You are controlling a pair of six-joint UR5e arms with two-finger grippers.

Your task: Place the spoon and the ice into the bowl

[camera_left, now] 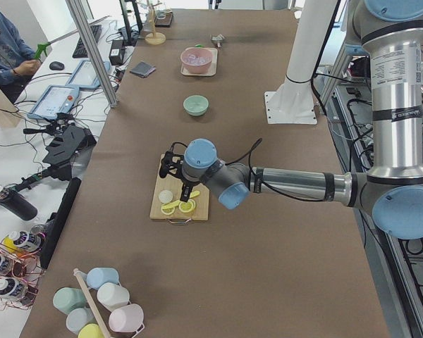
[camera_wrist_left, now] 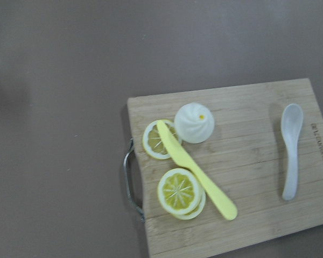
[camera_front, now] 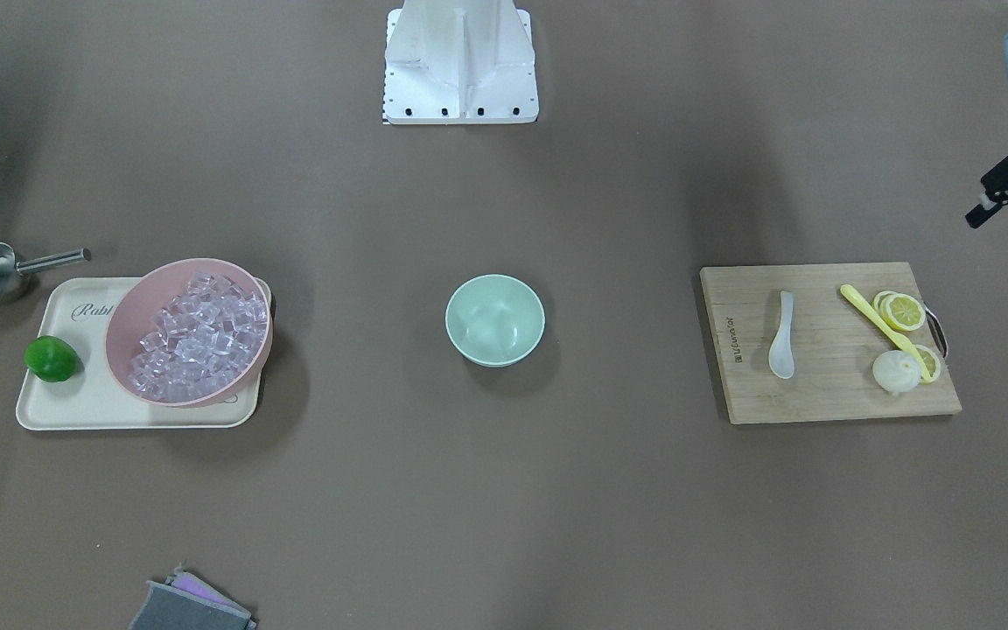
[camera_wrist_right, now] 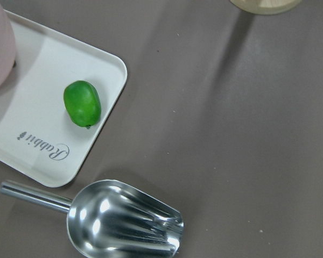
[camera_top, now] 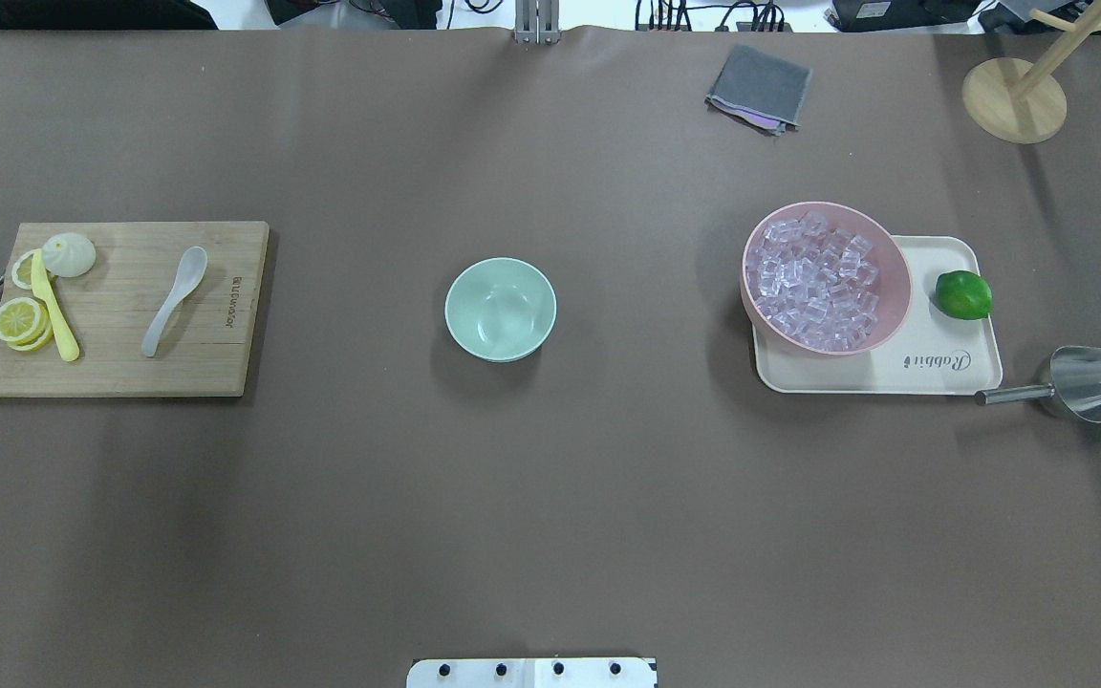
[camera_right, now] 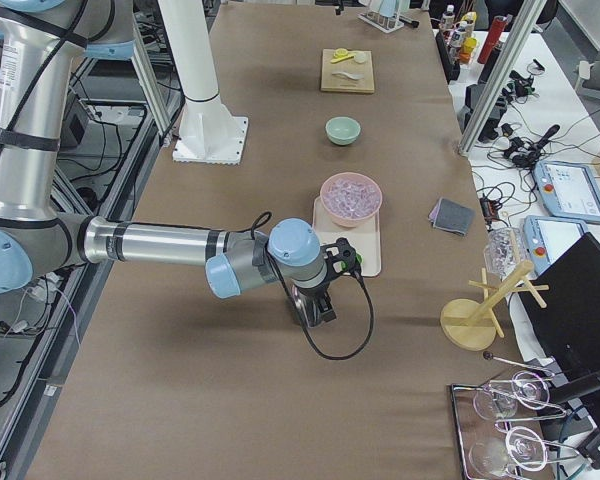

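Spoon (camera_top: pixel 172 305) lies flat on the wooden board (camera_top: pixel 120 373)

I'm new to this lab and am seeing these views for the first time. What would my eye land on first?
Most striking is the pink bowl heaped with clear ice, standing on a cream tray on the robot's right. At the table's middle sits an empty mint-green bowl. On the robot's left, a wooden cutting board carries bright lemon slices and a white spoon.
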